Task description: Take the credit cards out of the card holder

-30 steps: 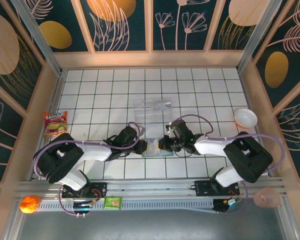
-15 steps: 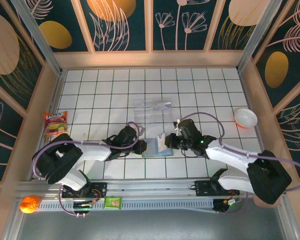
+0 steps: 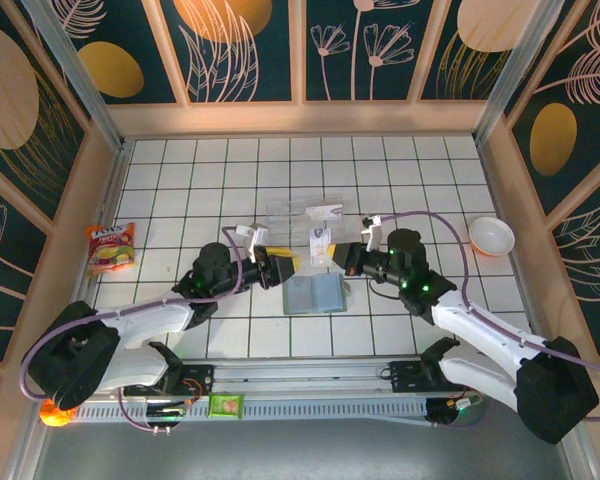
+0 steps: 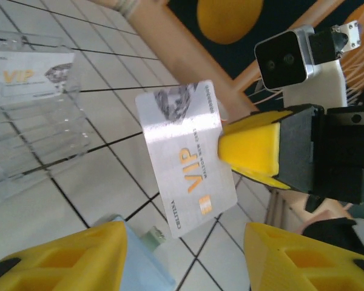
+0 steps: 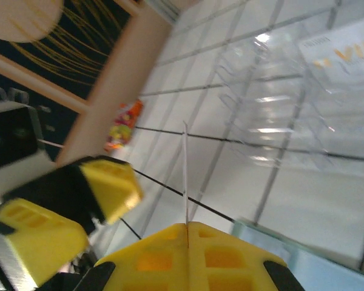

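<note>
Top external view has one card held clear of the table, pinched at its edge by the right claw, whose fingers are pressed together on it. From the left wrist it reads silver with gold VIP lettering. Just nearer the arms, the holder lies open and flat on the tiles. The left claw hangs spread beside the card, gripping nothing. Behind, a clear stand carries a second card. A snack bag lies far left, a bowl far right.
</note>
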Controlling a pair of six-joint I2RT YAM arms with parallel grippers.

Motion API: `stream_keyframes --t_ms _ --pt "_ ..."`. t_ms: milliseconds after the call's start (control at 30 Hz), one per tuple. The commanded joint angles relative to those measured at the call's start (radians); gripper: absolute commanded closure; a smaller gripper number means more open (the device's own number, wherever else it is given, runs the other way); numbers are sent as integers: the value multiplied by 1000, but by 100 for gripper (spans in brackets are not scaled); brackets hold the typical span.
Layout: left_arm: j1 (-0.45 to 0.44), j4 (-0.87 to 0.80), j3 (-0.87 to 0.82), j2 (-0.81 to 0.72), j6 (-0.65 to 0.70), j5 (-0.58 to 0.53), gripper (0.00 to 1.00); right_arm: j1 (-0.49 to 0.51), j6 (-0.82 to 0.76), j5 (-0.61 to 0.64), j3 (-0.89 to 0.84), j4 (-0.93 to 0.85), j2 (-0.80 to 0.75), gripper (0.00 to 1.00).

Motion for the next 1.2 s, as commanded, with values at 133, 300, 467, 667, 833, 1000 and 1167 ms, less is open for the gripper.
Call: stream_keyframes --t_ms 133,300,467,667,833,1000,1167 --pt "34 522 -45 106 -193 143 44 -8 174 -93 -103 435 -7 100" --pt "43 636 -49 172 -257 160 46 0 232 -102 -135 552 -1 100" --pt "43 750 -47 217 -319 180 48 20 253 -71 -142 607 21 100" --pt "42 747 -41 220 -331 190 54 45 261 -58 -127 657 71 100" --pt "42 710 -41 224 -323 187 59 58 273 -50 -121 707 108 100" --pt "42 708 -45 228 -325 180 65 71 278 -23 -123 744 126 100" --pt "42 727 -42 225 -339 177 72 78 282 13 -119 758 144 100"
